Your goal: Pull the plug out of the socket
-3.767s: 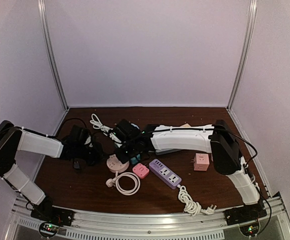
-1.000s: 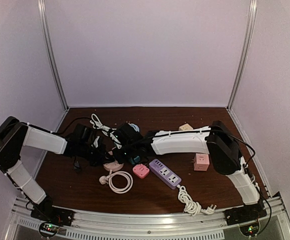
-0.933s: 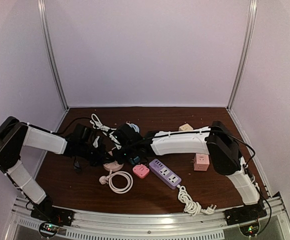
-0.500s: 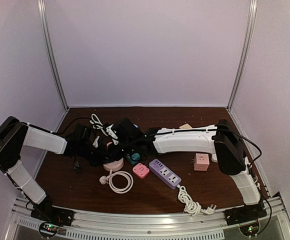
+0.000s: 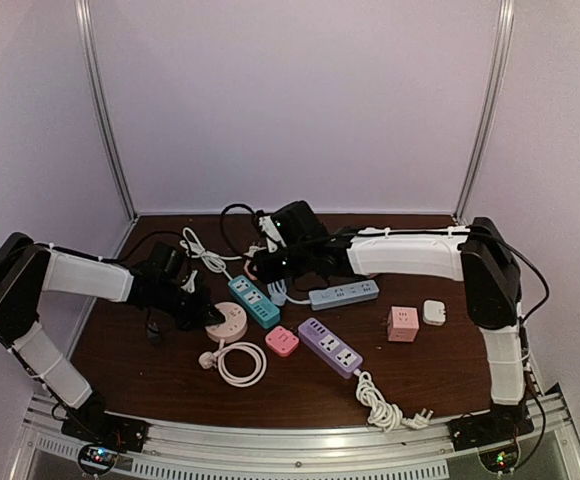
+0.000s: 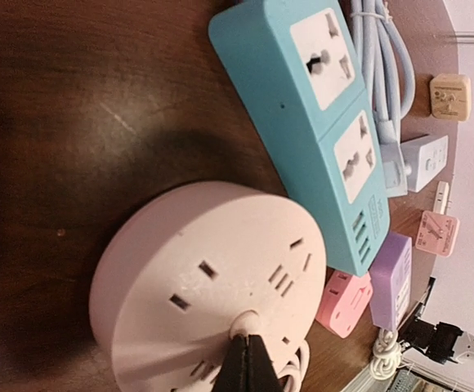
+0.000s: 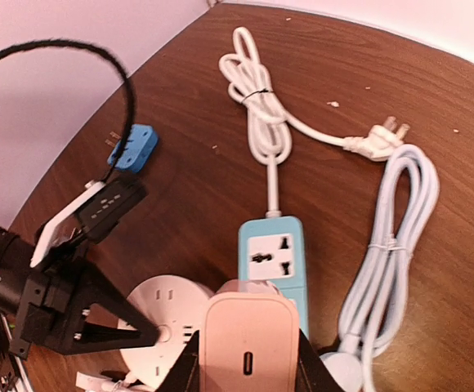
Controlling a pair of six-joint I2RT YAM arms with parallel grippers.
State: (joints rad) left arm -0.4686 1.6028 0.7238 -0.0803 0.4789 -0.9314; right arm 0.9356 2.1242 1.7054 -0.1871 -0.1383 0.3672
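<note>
A peach-pink plug (image 7: 249, 347) sits between my right gripper's (image 7: 249, 371) jaws, which are shut on it. It hangs free just above the near end of the teal power strip (image 7: 273, 260), which also shows in the top view (image 5: 253, 302). In the top view the right gripper (image 5: 270, 262) is behind that strip. My left gripper (image 6: 249, 355) is shut, its tips pressed on the centre of the round pink socket (image 6: 196, 278), which lies left of the strip (image 5: 227, 322). The left gripper (image 5: 202, 308) is at the round socket's centre.
A grey-blue strip (image 5: 343, 294), a purple strip (image 5: 330, 347), a small pink cube socket (image 5: 282, 341), a pink cube (image 5: 402, 323) and a white cube (image 5: 433, 312) lie to the right. White cables (image 5: 240, 362) (image 5: 380, 398) lie in front. A blue adapter (image 7: 132, 145) lies at the back left.
My right gripper has risen and drawn back to the right with the plug in it. The teal and grey-blue strips are now uncovered. The left gripper has stayed on the round socket.
</note>
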